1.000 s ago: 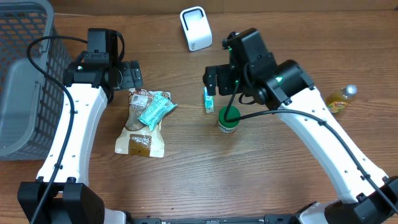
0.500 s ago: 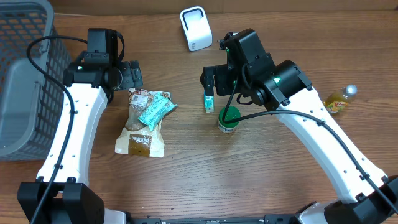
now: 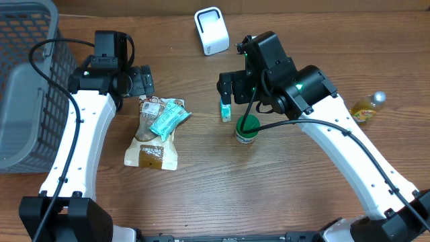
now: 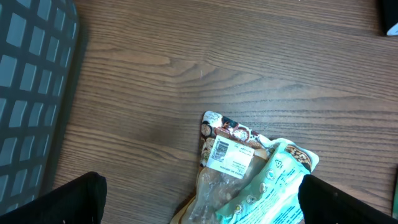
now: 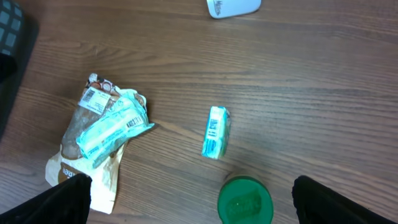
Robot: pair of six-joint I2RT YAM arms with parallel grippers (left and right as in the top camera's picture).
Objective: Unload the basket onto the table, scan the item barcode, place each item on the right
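Observation:
A white barcode scanner (image 3: 211, 30) stands at the table's back, and its lower edge shows in the right wrist view (image 5: 234, 7). A small teal box (image 3: 226, 107) lies on the wood (image 5: 216, 132), with a green-lidded jar (image 3: 246, 129) just in front of it (image 5: 245, 202). My right gripper (image 3: 228, 86) hovers open above both, empty (image 5: 193, 202). A brown snack bag (image 3: 153, 138) with a white barcode label (image 4: 227, 155) lies under a teal pouch (image 3: 166, 119). My left gripper (image 3: 144, 82) hangs open over the bag's top end (image 4: 202, 205), holding nothing.
A grey mesh basket (image 3: 20, 81) fills the left edge of the table and shows in the left wrist view (image 4: 31, 93). A small yellow bottle (image 3: 368, 107) stands at the far right. Bare wood stretches along the front.
My right gripper has barely moved above the teal box. The left arm and the objects have not moved.

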